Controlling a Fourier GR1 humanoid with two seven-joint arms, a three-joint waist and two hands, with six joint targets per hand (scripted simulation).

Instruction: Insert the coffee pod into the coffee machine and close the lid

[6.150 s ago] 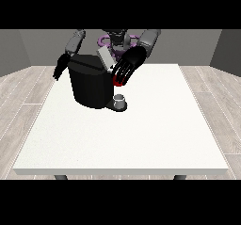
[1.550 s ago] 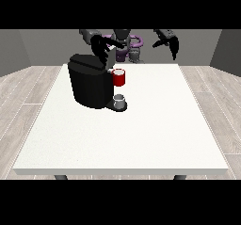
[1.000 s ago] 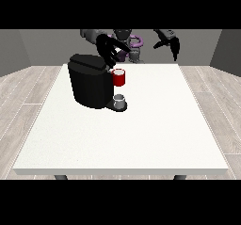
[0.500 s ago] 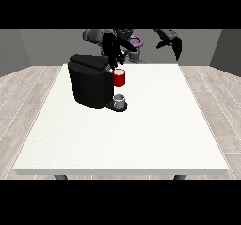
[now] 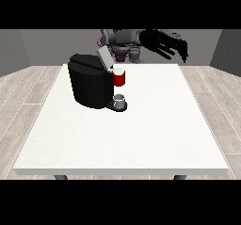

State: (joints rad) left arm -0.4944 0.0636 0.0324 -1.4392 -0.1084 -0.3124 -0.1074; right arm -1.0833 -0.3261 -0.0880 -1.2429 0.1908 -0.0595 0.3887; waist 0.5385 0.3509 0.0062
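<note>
The black coffee machine (image 5: 89,85) stands at the table's back left. Its grey lid (image 5: 104,59) is tilted up and open. A red thing at the machine (image 5: 119,77) sits under the lid at the front, and a small grey thing (image 5: 120,100) rests on the machine's foot. High behind the table, the hand at the view's right (image 5: 173,47) hangs with its fingers stretched down and to the right. The hand at the view's left (image 5: 149,38) lies right beside it at the end of a grey arm, and the two dark shapes run together. Neither hand touches the machine.
The white table (image 5: 141,134) spreads wide in front of and to the right of the machine. The robot's torso (image 5: 123,52) is behind the table's far edge. Wooden floor surrounds the table.
The hand at the view's left has swung from above the machine's lid towards the right, up against the other hand. The lid now stands tilted up.
</note>
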